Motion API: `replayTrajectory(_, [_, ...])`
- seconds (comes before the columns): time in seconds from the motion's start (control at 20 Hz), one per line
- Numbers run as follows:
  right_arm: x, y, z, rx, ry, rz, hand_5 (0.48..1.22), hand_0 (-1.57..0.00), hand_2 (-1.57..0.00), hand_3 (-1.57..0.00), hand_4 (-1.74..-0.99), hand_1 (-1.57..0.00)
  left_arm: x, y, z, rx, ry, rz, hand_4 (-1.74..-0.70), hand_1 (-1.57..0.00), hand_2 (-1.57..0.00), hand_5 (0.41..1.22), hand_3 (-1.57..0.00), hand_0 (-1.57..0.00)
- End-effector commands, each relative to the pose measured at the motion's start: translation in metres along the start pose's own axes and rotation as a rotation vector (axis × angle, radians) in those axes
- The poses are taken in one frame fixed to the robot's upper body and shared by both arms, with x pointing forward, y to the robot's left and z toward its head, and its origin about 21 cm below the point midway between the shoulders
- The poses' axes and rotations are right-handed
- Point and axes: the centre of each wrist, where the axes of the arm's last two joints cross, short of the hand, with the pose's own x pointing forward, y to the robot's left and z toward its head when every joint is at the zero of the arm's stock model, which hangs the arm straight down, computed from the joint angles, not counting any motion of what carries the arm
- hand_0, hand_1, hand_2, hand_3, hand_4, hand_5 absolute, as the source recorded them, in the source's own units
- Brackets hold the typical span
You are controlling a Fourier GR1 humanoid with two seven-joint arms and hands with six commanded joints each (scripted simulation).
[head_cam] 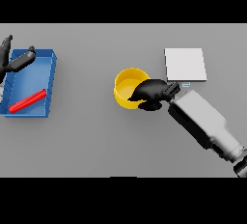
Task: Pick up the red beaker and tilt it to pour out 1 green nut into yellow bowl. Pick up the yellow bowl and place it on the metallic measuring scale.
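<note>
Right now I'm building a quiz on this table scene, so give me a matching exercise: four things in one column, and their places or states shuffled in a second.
Things:
1. red beaker
2. yellow bowl
3. metallic measuring scale
4. left hand

Places or states:
A. held at its rim by the right hand
B. lying on its side in the blue tray
C. at the tray's far left corner, fingers spread
D. bare, beyond the right arm

Pairs: 1-B, 2-A, 3-D, 4-C
</note>
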Motion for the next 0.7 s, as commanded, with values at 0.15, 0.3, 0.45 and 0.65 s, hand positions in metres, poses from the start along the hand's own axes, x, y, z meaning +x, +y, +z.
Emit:
replayTrajectory(0.15, [-0.001,-0.003,0.005,-0.014,0.001,0.0,1.203,-1.5,-1.45,-1.18,-1.717,-1.49,0.002,0.003,-0.001,0.017,0.006,-0.006,-0.81,0.0,0.0,0.725,0.0,0.0])
replayTrajectory(0.3, [-0.001,-0.015,0.019,-0.036,0.012,0.004,1.212,-1.53,-1.49,-1.19,-1.729,-1.53,0.0,0.003,0.002,0.013,0.006,-0.007,-0.8,0.0,0.0,0.724,0.0,0.0])
replayTrajectory(0.45, [0.0,-0.033,0.037,-0.05,0.031,0.028,1.216,-1.55,-1.51,-1.38,-1.731,-1.55,0.003,0.003,0.002,0.016,0.007,-0.019,-0.8,0.0,0.0,0.721,0.0,0.0])
replayTrajectory(0.65, [0.001,-0.059,0.058,-0.101,0.084,0.043,1.219,-1.56,-1.54,-1.31,-1.724,-1.56,0.005,0.005,0.0,0.017,0.001,-0.014,-0.8,0.0,0.0,0.722,0.0,0.0])
